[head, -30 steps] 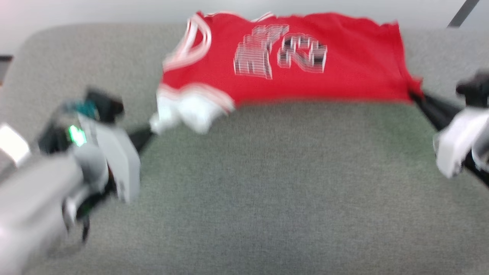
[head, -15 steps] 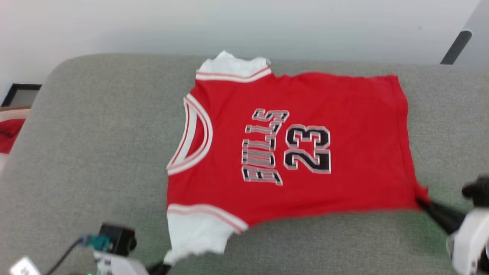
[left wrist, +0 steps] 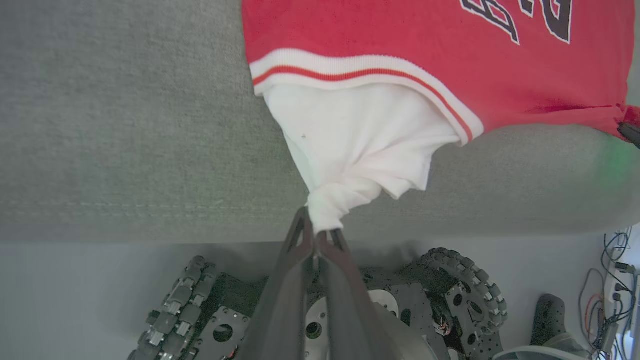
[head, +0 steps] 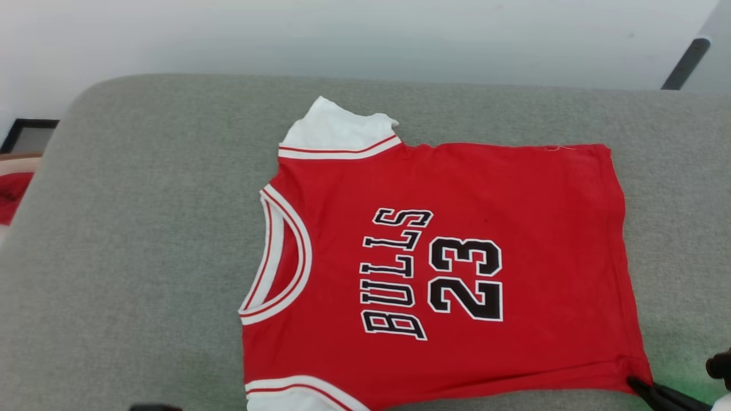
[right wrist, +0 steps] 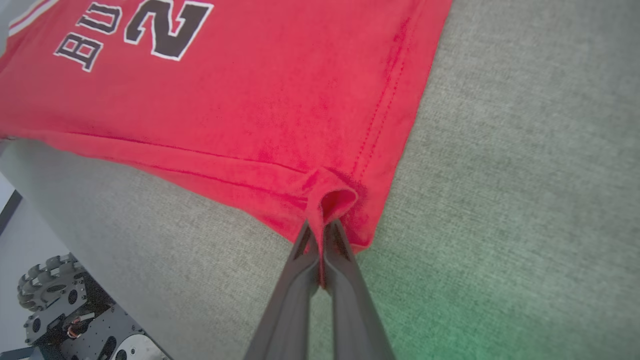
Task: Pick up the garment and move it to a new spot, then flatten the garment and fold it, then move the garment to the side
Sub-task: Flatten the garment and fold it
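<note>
With the left pincer (left wrist: 316, 235) clamped tight on its white sleeve (left wrist: 360, 140) and the right pincer (right wrist: 321, 236) on a red hem corner (right wrist: 332, 197), the garment (head: 445, 257) lies flat on the grey bench (head: 143, 228), "BULLS 23" face up, collar pointing left, long axis left to right.

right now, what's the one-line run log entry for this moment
stage: flatten | left gripper: shut on white sleeve | right gripper: shut on red hem corner | garment: print up, on grey cushion
</note>
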### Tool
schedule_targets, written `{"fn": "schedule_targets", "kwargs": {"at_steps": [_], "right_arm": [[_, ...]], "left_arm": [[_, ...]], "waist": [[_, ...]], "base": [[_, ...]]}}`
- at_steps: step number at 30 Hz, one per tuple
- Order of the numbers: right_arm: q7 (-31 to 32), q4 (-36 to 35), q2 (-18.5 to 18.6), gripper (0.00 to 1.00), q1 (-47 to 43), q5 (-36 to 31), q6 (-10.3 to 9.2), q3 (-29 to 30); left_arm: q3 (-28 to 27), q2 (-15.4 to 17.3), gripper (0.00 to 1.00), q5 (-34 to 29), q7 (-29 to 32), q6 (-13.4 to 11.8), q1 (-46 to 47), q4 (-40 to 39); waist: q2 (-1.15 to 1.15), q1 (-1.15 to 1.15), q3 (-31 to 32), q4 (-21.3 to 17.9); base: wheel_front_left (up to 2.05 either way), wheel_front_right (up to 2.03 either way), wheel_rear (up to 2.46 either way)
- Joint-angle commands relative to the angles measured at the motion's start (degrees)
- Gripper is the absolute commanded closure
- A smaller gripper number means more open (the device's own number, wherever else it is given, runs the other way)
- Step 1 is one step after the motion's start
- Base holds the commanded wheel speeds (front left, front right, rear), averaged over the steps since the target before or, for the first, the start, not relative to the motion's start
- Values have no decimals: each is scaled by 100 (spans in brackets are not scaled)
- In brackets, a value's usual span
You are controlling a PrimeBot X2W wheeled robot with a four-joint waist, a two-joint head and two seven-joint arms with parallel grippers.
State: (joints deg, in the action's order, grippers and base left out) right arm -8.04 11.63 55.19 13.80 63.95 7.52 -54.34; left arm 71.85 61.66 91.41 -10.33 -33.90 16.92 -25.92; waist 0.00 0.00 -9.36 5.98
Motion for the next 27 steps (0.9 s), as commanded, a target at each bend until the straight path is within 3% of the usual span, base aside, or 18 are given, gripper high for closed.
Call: {"fn": "schedule_targets", "kwargs": {"at_steps": [1,6,12,18,27], "right_arm": [[75,-88,-66,100,-156,-46,-6,232],[383,-315,-202,100,-127,-284,-6,793],[869,-469,-402,100,106,-638,-7,1304],[1484,-363,-762,100,525,-1142,-6,1765],[2068,55,-1299,100,1168,-1560,-6,1894]], "left_arm": [[-79,153,100,-195,-54,-121,184,-81],[-150,546,100,-841,219,-327,823,-254],[-172,812,100,-1542,874,-253,1669,-174],[-177,658,100,-2149,1734,233,2619,415],[-142,-169,100,-2407,2283,1293,3414,2034]], "waist": [[0,0,-59,-97],[0,0,-107,-273],[0,0,-148,-441],[0,0,-246,-563],[0,0,-524,-592]], "base": [[0,0,0],[0,0,0],[0,0,0],[0,0,0],[0,0,0]]}}
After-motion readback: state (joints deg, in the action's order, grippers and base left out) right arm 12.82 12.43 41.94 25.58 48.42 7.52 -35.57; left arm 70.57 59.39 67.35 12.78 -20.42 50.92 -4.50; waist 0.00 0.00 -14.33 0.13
